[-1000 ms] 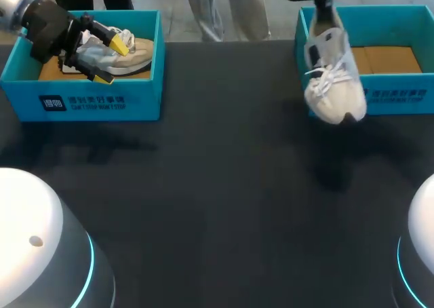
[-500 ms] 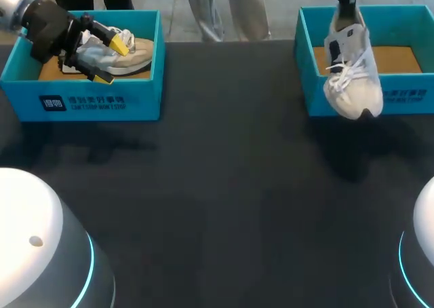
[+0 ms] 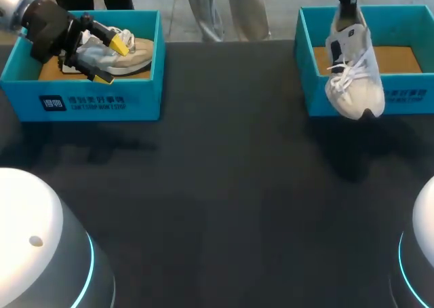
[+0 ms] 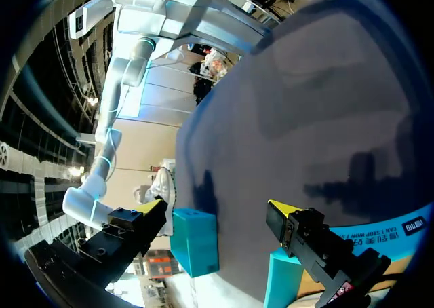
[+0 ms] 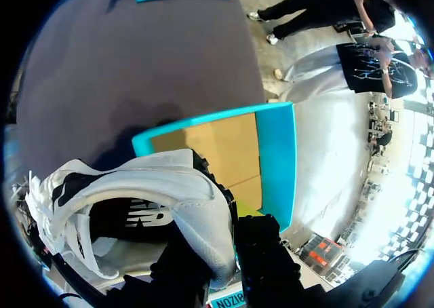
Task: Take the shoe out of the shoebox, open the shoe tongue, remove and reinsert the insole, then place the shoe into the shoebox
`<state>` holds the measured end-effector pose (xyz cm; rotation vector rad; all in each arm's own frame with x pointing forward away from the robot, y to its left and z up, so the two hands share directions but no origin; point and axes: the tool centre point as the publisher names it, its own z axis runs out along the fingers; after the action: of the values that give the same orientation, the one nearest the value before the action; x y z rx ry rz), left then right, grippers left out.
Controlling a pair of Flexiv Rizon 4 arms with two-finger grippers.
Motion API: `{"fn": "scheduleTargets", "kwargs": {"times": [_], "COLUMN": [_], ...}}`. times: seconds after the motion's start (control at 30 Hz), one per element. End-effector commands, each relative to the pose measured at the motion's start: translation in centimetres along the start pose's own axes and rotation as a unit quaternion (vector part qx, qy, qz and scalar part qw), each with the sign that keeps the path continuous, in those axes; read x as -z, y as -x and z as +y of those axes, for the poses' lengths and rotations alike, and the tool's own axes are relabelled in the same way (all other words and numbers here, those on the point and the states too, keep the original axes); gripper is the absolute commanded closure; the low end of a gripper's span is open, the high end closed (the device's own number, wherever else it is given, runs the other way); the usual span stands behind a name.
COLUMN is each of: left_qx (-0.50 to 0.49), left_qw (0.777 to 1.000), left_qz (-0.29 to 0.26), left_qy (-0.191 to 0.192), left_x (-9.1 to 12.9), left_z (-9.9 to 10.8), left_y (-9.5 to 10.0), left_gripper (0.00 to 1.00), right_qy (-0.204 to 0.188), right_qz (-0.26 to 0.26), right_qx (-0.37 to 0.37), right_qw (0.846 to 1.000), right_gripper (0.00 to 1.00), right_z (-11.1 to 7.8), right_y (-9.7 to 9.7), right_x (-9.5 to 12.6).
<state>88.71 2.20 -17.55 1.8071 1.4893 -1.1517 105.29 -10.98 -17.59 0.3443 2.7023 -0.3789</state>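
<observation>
The white sneaker (image 3: 352, 70) hangs in the air toe-down at the far right of the table (image 3: 224, 186). From above, its heel sits over the opening of the right shoebox (image 3: 407, 94) and its toe drops in front of the box's near wall. The right gripper (image 3: 347, 6) holds it by the heel collar. In the right wrist view the fingers are pinched on that padded rim, one inside the shoe and one outside.

Beyond the shoe in that view the box stands open, its brown cardboard floor framed by thin teal walls. The sneaker's shadow (image 3: 346, 165) falls on the dark tabletop just near of the box. The shoe is white mesh with loose white laces, a dark logo on its side and a dark mark at the toe tip, and its mouth gapes dark around the fingers.

Leftward, a broad stretch of black table runs between the two boxes. At the far left stands the left shoebox (image 3: 129, 101) with a second sneaker (image 3: 132, 57) lying inside. The left gripper (image 3: 110, 60) is up higher than that box with its yellow-tipped fingers spread wide. They do not touch the shoe. The left wrist view shows table and teal shoebox walls between the spread tips.
</observation>
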Motion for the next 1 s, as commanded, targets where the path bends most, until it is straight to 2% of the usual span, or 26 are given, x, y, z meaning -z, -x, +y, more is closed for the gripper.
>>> {"fn": "scheduleTargets", "kwargs": {"times": [0.03, 0.37, 0.5, 0.63, 1.0], "left_qx": [0.000, 0.000, 0.000, 0.000, 0.000], "left_qw": [1.000, 1.000, 1.000, 1.000, 1.000], "left_qz": [0.002, 0.002, 0.002, 0.002, 0.002], "left_qy": [0.001, 0.001, 0.001, 0.001, 0.001], "left_x": [0.0, 0.0, 0.0, 0.0, 0.0], "left_z": [-0.1, -0.1, -0.1, -0.1, -0.1], "left_y": [0.0, 0.0, 0.0, 0.0, 0.0], "left_gripper": [0.00, 0.00, 0.00, 0.00, 0.00], "right_qy": [-0.016, -0.071, -0.085, -0.089, -0.054], "right_qz": [0.001, 0.021, 0.016, 0.014, 0.019], "right_qx": [-0.001, -0.037, -0.052, -0.063, -0.090], "right_qw": [1.000, 0.997, 0.995, 0.994, 0.994], "right_gripper": [1.00, 1.00, 1.00, 1.00, 1.00], "right_z": [-1.6, -6.7, -7.9, -8.4, -8.0], "right_y": [0.9, 3.2, 3.8, 4.0, 4.6], "right_x": [-1.0, -4.0, -4.3, -4.0, -2.9]}}
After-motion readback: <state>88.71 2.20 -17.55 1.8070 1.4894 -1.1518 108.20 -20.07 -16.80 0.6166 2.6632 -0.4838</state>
